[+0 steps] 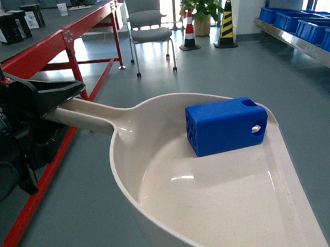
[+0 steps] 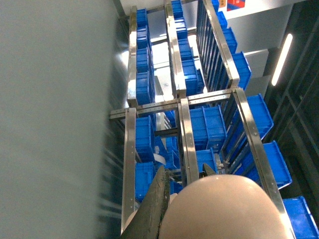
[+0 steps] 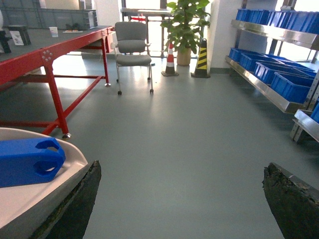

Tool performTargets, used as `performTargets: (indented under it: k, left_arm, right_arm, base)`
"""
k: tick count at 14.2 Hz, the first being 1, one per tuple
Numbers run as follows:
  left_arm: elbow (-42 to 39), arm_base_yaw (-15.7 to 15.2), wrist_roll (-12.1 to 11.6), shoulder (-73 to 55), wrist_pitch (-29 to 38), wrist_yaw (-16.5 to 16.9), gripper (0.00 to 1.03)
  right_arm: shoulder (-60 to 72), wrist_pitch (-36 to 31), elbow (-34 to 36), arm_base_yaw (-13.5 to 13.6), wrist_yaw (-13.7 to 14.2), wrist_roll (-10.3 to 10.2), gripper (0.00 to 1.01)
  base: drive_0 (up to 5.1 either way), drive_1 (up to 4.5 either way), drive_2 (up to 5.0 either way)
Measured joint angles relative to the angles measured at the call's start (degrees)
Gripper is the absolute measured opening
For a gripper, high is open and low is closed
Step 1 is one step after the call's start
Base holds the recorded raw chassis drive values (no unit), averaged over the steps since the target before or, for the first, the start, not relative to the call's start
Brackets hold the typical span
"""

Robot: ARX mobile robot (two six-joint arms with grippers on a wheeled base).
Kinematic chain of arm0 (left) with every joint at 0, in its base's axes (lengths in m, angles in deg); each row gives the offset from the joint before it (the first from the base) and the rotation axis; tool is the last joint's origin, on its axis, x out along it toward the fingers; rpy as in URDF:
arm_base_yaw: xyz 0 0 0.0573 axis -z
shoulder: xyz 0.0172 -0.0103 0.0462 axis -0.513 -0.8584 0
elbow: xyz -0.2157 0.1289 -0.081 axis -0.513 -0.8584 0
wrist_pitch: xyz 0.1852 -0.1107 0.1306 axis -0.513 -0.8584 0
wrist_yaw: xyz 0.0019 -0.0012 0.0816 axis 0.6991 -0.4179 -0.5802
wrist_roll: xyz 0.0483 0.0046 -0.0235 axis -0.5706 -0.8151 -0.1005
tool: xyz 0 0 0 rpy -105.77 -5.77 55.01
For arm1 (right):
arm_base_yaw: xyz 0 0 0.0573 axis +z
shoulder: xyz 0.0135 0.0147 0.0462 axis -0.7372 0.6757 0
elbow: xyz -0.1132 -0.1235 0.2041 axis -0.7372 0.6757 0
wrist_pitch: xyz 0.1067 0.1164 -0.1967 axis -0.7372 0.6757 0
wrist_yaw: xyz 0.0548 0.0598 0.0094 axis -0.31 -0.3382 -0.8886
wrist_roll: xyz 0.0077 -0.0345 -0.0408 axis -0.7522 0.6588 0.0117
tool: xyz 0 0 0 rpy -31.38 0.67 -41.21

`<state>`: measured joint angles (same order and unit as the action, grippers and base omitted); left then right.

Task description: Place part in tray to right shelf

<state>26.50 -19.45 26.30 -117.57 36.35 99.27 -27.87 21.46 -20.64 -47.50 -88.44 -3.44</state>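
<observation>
The blue part (image 1: pixel 226 125) lies in the wide bowl of the cream tray (image 1: pixel 219 211), close to its far rim. My left gripper (image 1: pixel 47 102) is shut on the tray's long handle and holds it above the floor. In the left wrist view the tray's rounded back (image 2: pixel 219 209) fills the bottom, with a dark finger (image 2: pixel 158 199) beside it. My right gripper (image 3: pixel 182 172) stands open over bare floor, just right of the tray (image 3: pixel 30 199) and the part (image 3: pixel 30 162). The right shelf (image 1: pixel 302 42) runs along the right side, some way off.
Blue crates (image 1: pixel 318 26) sit on the steel shelf (image 3: pixel 259 84). A red-framed workbench (image 1: pixel 60 46) stands on the left. A grey chair (image 1: pixel 149 26), traffic cones (image 1: pixel 189 32) and a potted plant (image 1: pixel 200 2) are at the back.
</observation>
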Motion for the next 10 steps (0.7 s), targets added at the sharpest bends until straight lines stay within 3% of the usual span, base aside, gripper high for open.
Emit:
performTargets:
  k: [10]
  left_arm:
    - [-0.02, 0.0, -0.04, 0.0, -0.28, 0.04, 0.14]
  right_arm:
    - [0.02, 0.09, 0.0, 0.0, 0.0, 0.0, 0.98]
  base:
    - [0.0, 4.29, -4.4]
